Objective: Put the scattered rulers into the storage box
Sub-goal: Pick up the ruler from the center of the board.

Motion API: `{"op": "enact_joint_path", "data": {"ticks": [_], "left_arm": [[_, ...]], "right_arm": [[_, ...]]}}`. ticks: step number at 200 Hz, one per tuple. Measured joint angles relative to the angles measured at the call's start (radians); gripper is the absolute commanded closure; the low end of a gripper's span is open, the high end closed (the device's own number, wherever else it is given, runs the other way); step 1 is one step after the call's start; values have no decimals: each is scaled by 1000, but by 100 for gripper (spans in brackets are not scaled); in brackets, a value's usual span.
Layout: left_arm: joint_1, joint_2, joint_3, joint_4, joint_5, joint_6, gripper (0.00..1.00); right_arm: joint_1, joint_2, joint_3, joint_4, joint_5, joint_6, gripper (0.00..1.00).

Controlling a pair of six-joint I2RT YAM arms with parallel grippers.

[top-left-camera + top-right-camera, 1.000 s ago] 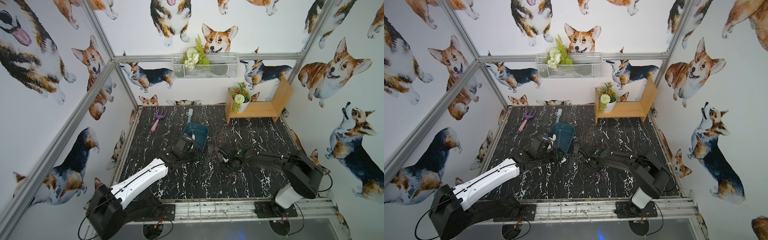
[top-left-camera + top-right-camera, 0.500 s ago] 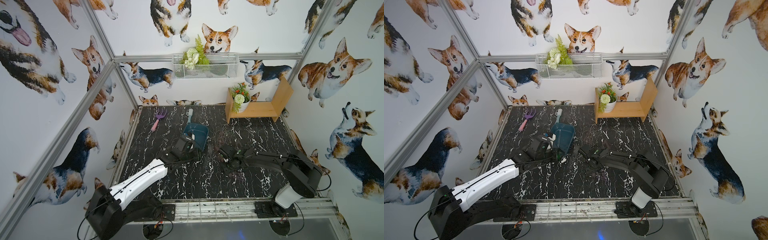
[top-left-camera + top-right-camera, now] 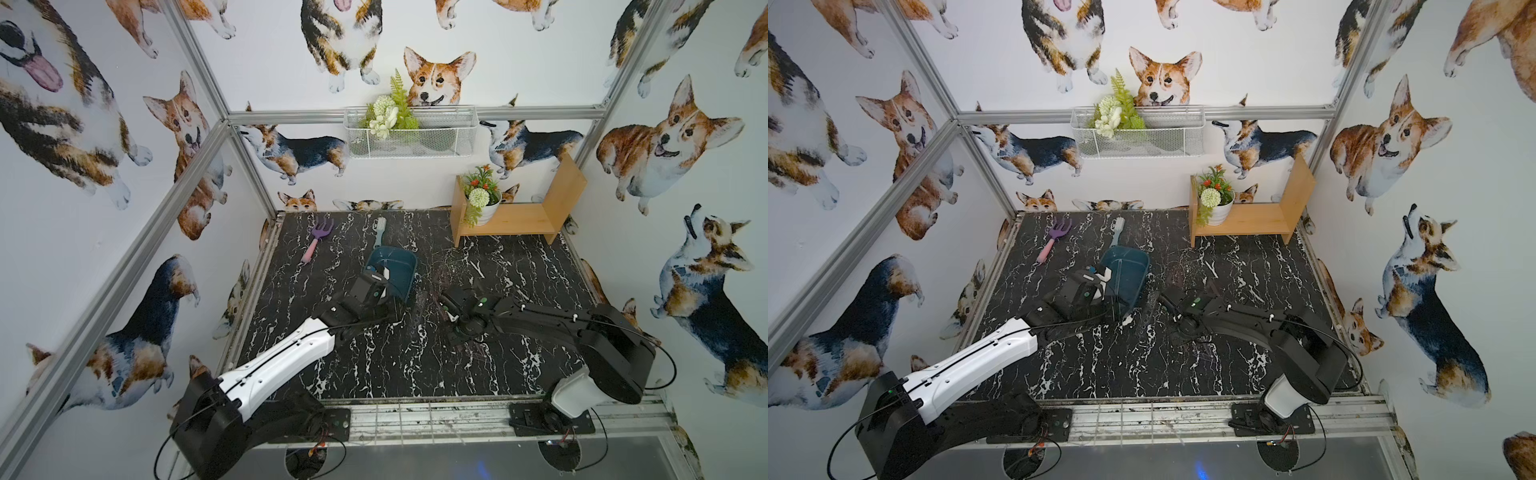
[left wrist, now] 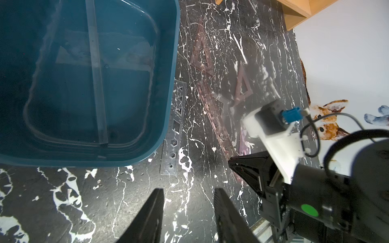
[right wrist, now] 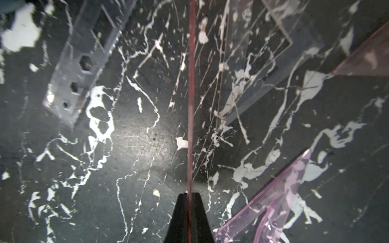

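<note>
One clear ruler (image 4: 96,84) lies in box (image 4: 168,88) already. R gripper (image 5: 190,194) pinches red ruler (image 5: 191,84) edge-on, near box. L gripper (image 4: 188,190) half open, empty. Stencil ruler (image 4: 175,126) + others lie on table (image 4: 105,199).

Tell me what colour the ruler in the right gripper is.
Reddish and see-through; the ruler shows best, edge-on, in the right wrist view.

The location is a robotics laboratory test cell, not a lived-in room. The enclosure consists of a bare silver aluminium extrusion frame (image 3: 291,117) with corgi-printed white wall panels (image 3: 685,137). A white-and-black robot arm (image 3: 282,365) and a mostly black robot arm (image 3: 540,324) are bolted to a metal base rail (image 3: 436,419) at the edge of a black marble-patterned tabletop (image 3: 415,357). Cabling is exposed.
</note>
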Motion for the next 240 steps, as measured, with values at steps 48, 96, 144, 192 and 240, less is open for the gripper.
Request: {"op": "enact_joint_path", "data": {"ticks": [48,96,144,192,240], "left_arm": [[0,1,29,0,-1,0,51],[0,37,73,23,6,1,49],[14,56,84,98,79,-1,46],[57,60,49,231,200,-55,45],[115,75,-6,392,328,-142,43]], "right_arm": [[-2,-71,20,-7,-20,3,100],[-89,-188,-21,70,-134,21,100],[-181,-297,-80,183,-318,57,100],[-284,-370,-157,322,-522,142,100],[-341,-382,-214,510,-711,273,100]]}}
